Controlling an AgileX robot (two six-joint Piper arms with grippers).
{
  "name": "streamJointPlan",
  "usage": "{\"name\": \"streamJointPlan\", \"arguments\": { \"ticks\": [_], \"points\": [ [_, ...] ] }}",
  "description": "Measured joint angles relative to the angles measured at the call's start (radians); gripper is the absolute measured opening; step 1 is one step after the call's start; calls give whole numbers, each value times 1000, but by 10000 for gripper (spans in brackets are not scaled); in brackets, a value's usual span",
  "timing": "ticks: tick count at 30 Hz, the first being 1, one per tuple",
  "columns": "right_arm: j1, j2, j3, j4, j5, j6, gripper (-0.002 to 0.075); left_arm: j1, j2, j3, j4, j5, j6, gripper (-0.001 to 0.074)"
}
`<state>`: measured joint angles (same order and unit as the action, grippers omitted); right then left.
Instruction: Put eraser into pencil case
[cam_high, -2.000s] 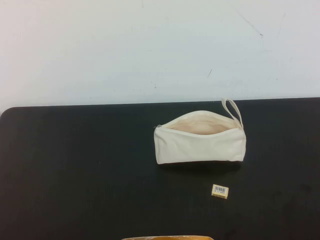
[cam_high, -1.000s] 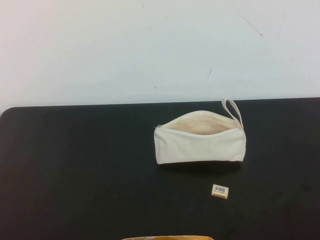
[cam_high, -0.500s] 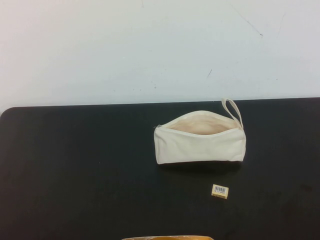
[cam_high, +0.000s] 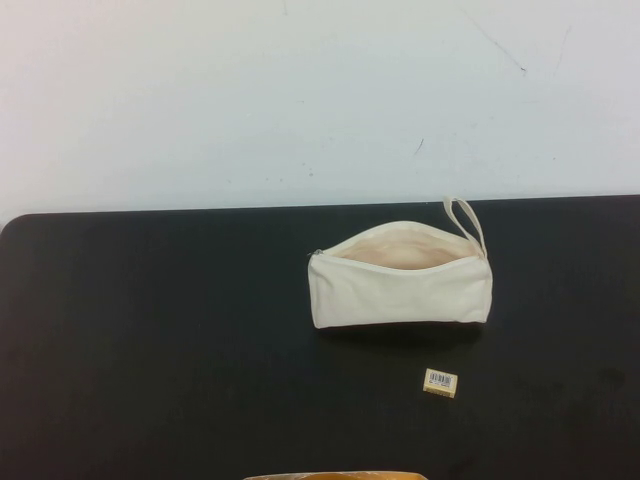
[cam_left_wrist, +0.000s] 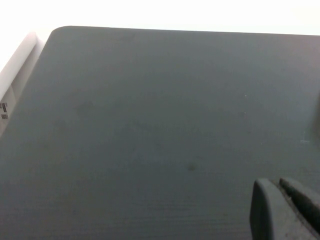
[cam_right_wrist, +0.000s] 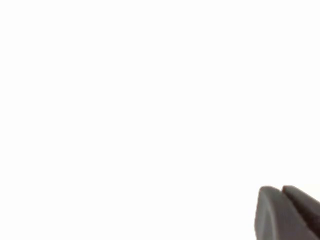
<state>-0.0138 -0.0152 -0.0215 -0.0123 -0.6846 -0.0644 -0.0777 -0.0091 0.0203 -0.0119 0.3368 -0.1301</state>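
The cream pencil case (cam_high: 400, 285) lies on the black table (cam_high: 150, 330) right of centre, unzipped, its peach lining showing and its loop strap (cam_high: 468, 222) at the right end. The small eraser (cam_high: 440, 382) with a barcode label lies on the table in front of the case's right end, apart from it. Neither gripper shows in the high view. My left gripper (cam_left_wrist: 280, 187) is shut and empty over bare table in the left wrist view. My right gripper (cam_right_wrist: 281, 191) is shut and empty against a blank white background in the right wrist view.
A white wall (cam_high: 300, 100) stands behind the table's far edge. A tan-orange object (cam_high: 335, 476) peeks in at the near edge of the high view. The table's rounded left corner (cam_left_wrist: 57, 31) shows in the left wrist view.
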Motion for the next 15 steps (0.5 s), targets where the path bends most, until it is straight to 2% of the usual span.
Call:
{"name": "streamJointPlan", "arguments": {
  "ticks": [6,15],
  "points": [
    [0,33,-287,1,473,0,-1,0,0,0,0,0,0,-3],
    [0,395,-685,21,1129,-22,-1,0,0,0,0,0,0,-3]
  ]
}}
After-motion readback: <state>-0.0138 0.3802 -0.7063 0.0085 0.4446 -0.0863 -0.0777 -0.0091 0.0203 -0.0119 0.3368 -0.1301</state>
